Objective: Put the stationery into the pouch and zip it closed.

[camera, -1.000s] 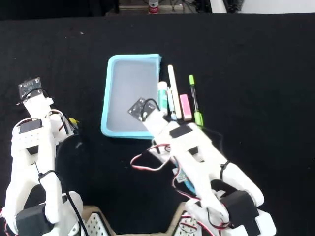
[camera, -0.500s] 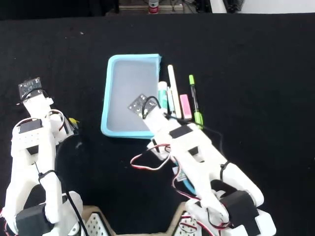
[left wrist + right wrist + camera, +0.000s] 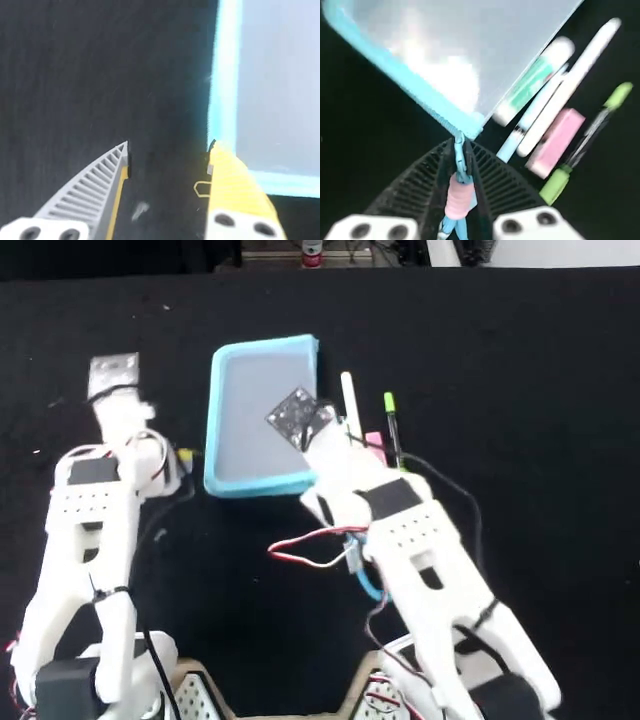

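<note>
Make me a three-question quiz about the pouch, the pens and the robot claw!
1. Where is the stationery?
A) inside the pouch
B) on the black table beside the pouch
C) stacked on an arm

2. What colour is the pouch's rim?
A) red
B) yellow
C) light blue

3. What is the right gripper doing?
A) pinching the zipper pull
B) hanging wide open
C) holding a pen

Answers:
1 B, the pens and eraser lie in a row next to the pouch.
2 C, the edge all round is light blue.
3 A, its fingers are closed on the pull at the pouch's corner.
</note>
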Robot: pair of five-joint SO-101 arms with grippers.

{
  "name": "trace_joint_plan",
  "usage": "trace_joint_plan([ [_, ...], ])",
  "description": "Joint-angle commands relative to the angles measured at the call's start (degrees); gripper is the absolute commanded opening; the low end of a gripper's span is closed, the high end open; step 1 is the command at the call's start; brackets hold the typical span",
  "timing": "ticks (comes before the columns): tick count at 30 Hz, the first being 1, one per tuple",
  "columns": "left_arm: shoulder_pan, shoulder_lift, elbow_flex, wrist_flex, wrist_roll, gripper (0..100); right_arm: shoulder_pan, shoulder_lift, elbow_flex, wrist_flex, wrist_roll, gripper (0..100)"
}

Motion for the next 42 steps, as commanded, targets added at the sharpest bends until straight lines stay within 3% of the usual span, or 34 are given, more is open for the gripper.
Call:
trace_joint_plan([
  [1,4.2,-0.3,-5.4,-0.2,-2.5,26,0.5,-5.1,-5.8,-0.2,-0.3,1.0],
  [10,8.2,-0.3,-6.9,-1.3,-2.6,25,0.4,-6.3,-16.1,-0.4,-0.3,1.0],
  [18,8.7,-1.0,-3.0,-1.1,-2.4,25,-2.4,-6.2,-19.0,-9.9,-0.8,1.0],
  [29,11.3,-1.0,-13.6,16.7,-2.2,25,-9.4,-6.3,-21.0,-17.0,-0.4,1.0],
  [42,11.9,-1.0,-11.4,21.5,-0.9,25,-13.9,-6.3,-24.7,-13.2,-0.4,1.0],
])
